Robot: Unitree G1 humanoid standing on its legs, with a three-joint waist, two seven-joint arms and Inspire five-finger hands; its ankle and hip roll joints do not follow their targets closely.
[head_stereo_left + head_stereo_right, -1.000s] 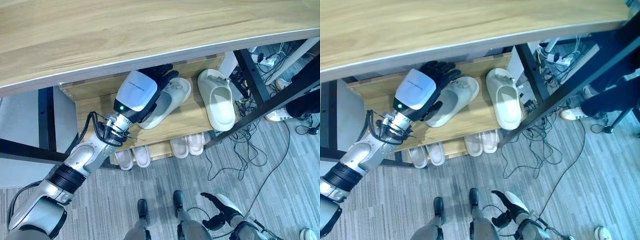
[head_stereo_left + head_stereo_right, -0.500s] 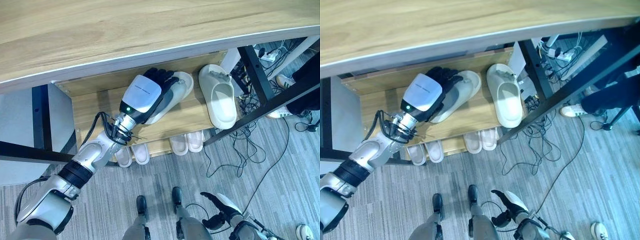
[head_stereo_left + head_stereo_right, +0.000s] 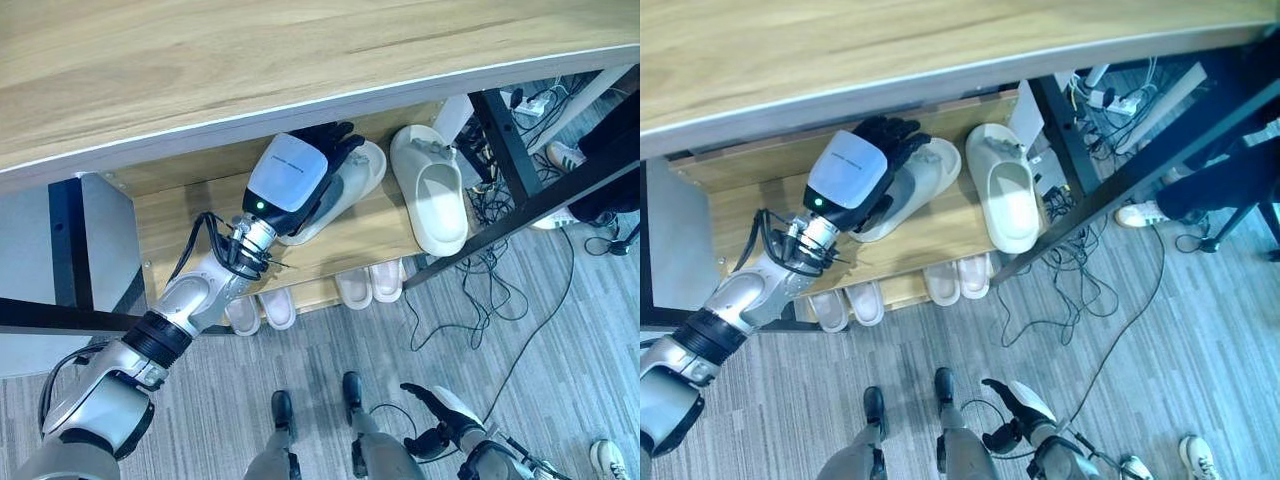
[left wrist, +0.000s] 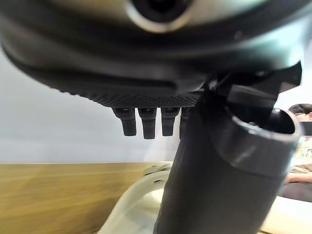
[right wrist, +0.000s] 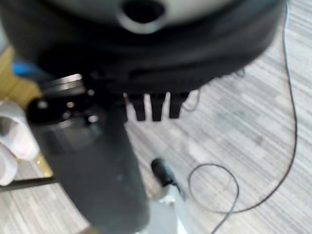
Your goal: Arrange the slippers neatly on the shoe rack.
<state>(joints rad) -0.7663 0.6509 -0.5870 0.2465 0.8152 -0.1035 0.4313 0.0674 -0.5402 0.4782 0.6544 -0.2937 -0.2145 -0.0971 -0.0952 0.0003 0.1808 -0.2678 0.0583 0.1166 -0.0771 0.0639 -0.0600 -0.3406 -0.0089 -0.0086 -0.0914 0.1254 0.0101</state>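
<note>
Since earlier the left hand (image 3: 300, 180) turns the cream foam slipper (image 3: 345, 195) slightly, fingers spread on it; it may slide off the wooden shoe rack (image 3: 190, 215).

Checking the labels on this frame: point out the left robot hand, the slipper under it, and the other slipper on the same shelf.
left robot hand (image 3: 290, 178), left eye view, white back of hand
angled slipper (image 3: 358, 178), left eye view, exposed toe end
straight slipper (image 3: 435, 200), left eye view, footbed
</note>
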